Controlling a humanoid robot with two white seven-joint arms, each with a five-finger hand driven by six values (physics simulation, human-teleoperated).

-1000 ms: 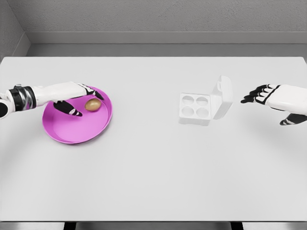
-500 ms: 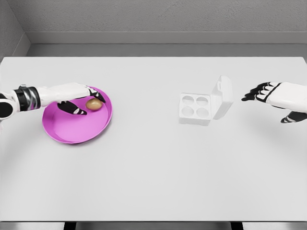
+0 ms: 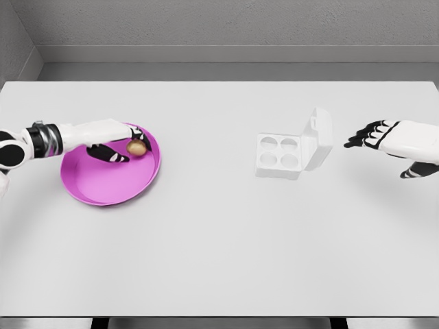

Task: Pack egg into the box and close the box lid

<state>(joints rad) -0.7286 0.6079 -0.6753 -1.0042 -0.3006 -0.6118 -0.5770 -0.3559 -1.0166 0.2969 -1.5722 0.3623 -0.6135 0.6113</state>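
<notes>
Bright, even, diffuse light from overhead. White surface (image 3: pixel 219 233) near blown out, no hard glare. Shadows soft and faint, just under the box (image 3: pixel 289 152) and plate (image 3: pixel 113 188). Render sharp throughout, no blur, no edge distortion.

I saw the small brown egg (image 3: pixel 136 147) lying in the pink plate (image 3: pixel 103 186) at my left. The white box (image 3: pixel 280 155) sat right of centre, lid (image 3: pixel 318 139) upright, four round cups showing.
</notes>
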